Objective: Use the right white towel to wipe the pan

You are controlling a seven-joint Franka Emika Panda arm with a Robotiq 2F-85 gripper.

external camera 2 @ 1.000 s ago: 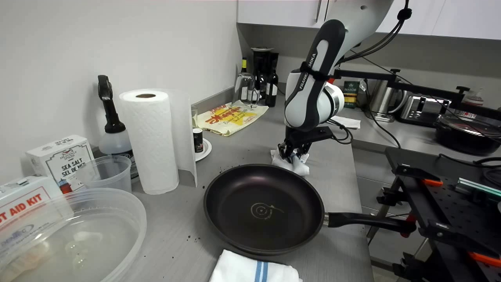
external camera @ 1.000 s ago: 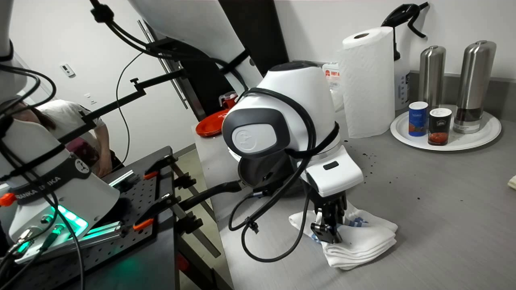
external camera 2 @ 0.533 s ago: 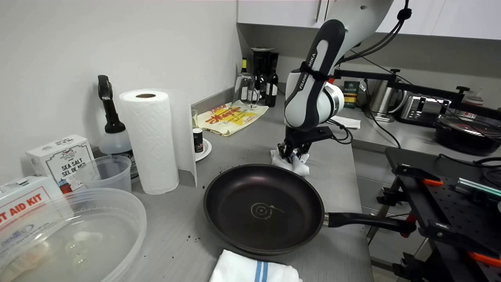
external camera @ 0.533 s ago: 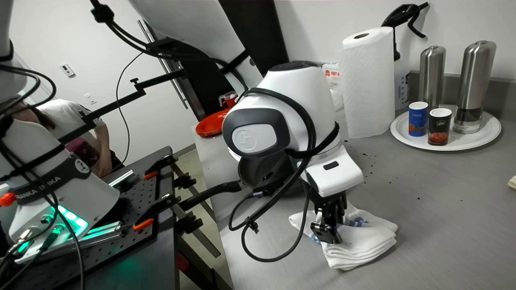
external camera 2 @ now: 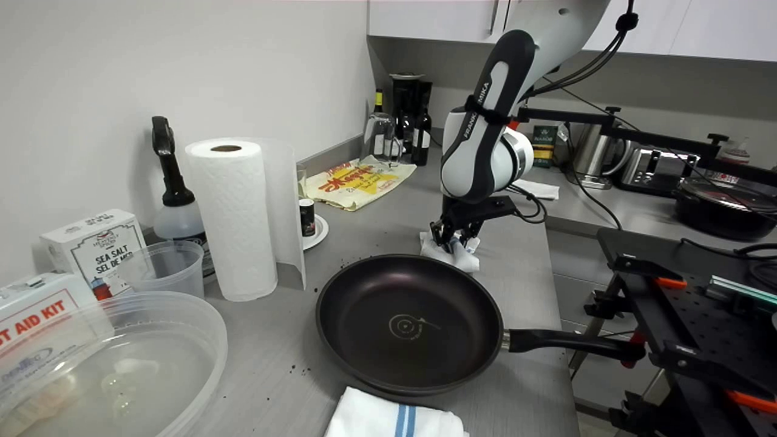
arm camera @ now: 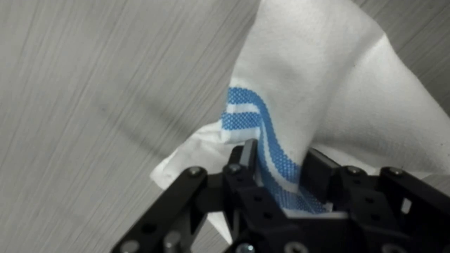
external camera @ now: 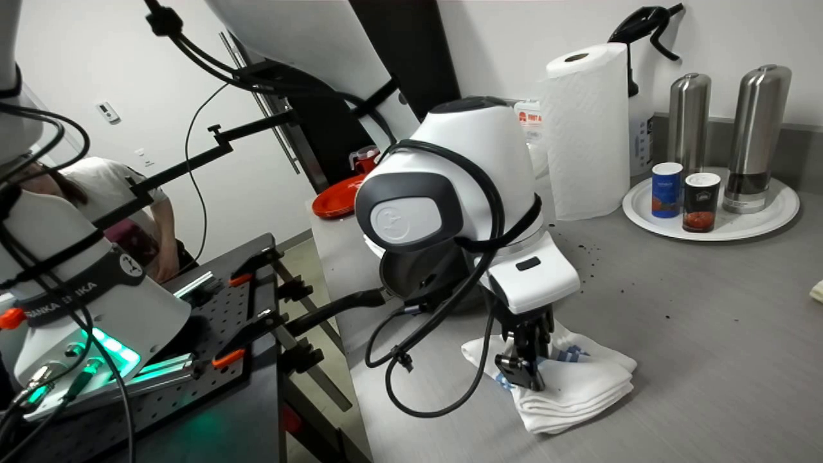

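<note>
The right white towel [external camera: 588, 389] is a rumpled, folded cloth with blue stripes on the grey counter. It also shows in an exterior view [external camera 2: 461, 260] behind the pan and fills much of the wrist view [arm camera: 295, 49]. My gripper [arm camera: 279, 158] points down into it, with a thick striped fold loose between the two fingers. The gripper also shows in both exterior views [external camera: 524, 370] [external camera 2: 450, 235], its fingertips low at the cloth. The black pan [external camera 2: 408, 303] lies flat beside the towel. In an exterior view the pan [external camera: 418, 276] is partly hidden by my arm.
Another folded white towel with blue stripes [external camera 2: 376, 419] lies at the pan's near side. A paper towel roll [external camera 2: 237, 224] stands by the wall. A clear plastic tub [external camera 2: 215, 346] is nearby. The pan's handle [external camera 2: 564, 341] reaches past the counter edge. A white plate [external camera: 643, 222] holds shakers.
The towel's outer folds have shifted very slightly away from the gripper in an exterior view. The arm and the pan show no clear movement.
</note>
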